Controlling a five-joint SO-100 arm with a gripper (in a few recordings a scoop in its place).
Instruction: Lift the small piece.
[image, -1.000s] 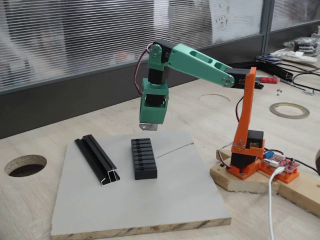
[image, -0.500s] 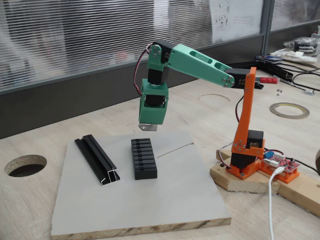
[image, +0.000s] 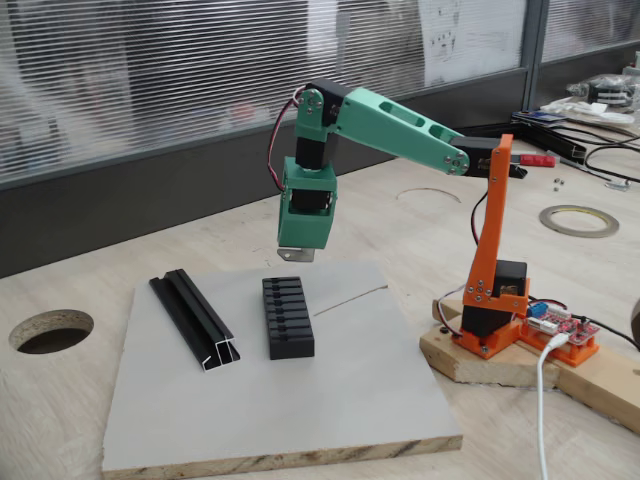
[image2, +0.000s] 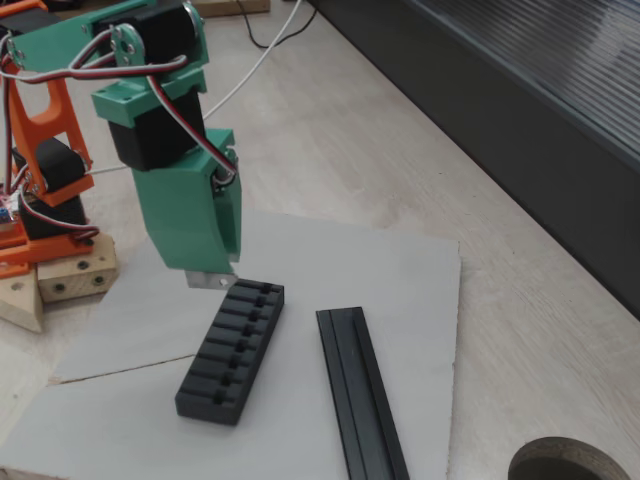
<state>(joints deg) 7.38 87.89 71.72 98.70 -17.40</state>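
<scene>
Item: small piece (image: 297, 253), a thin silvery bit. Location: clamped at the tip of your gripper (image2: 210, 279), held in the air above the grey board (image: 330, 400), just over the far end of the ribbed block (image: 287, 317).

Jaws: closed on the small piece, which sticks out below the green housing in both fixed views.

Other stock: black rail (image2: 360, 400), lying flat on the board beside the block, apart from it.

Risks for you:
- The grip looks to be on a narrow edge only; a jerk or a slackened squeeze could drop the piece.
- A drop here would likely land it among the block's ribs, hard to retrieve.
- Lowering would knock the block.
</scene>
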